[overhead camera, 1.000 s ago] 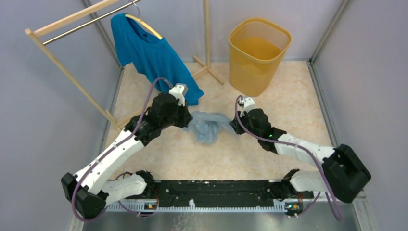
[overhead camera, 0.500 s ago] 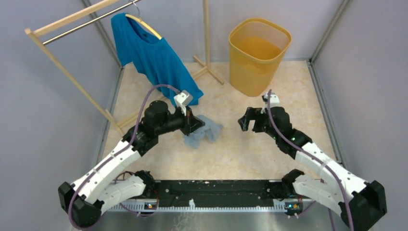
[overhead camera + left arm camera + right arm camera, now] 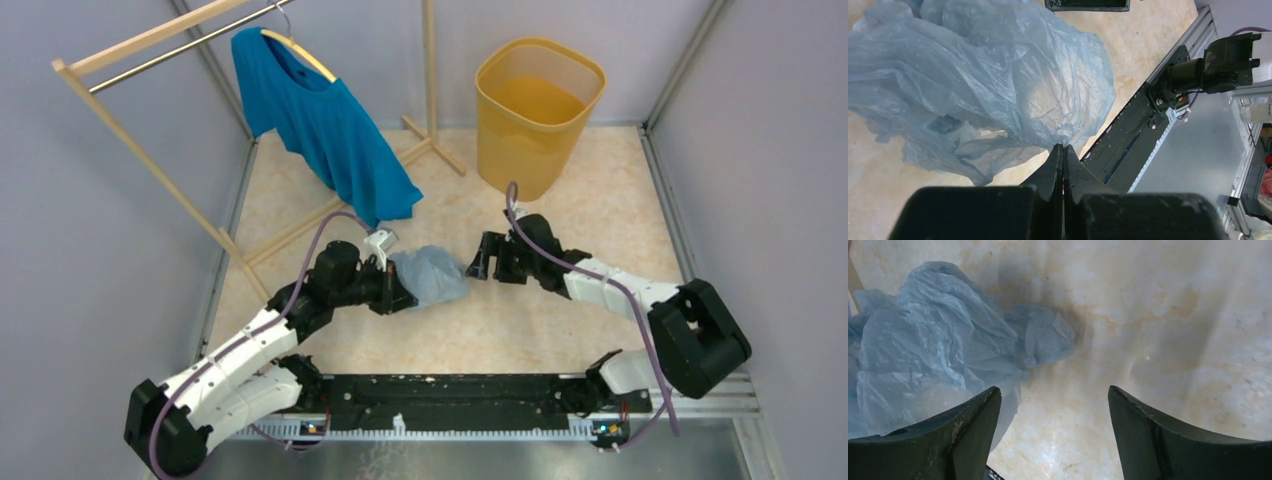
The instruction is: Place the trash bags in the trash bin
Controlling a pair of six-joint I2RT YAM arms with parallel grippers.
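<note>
Left gripper (image 3: 1063,150): jaws pressed together w/ a thin pinch of film caught at the tips, so it grips the trash bag (image 3: 998,85) by one edge. Rest of bag billows out ahead of the fingers in a loose, crumpled heap, prob. resting on the table (image 3: 600,230) rather than hanging. Right gripper (image 3: 1053,391): jaws spread wide, nothing btwn them, only bare tabletop. Bag lies just beside the finger at the wrist view's left; contact can't be told. From above, the two grippers face each other across the bag, mid-table. This reads as the right arm lining up a second pinch on the opposite side, so the limp film can be lifted spread instead of dragged. Trash bin (image 3: 520,150) stands upright at the far edge, well apart from the bag, mouth open, nothing visible inside. Teal T-shirt (image 3: 320,120) hangs on wooden rack (image 3: 150,45) at far left, uninvolved. Bag not yet in bin.
</note>
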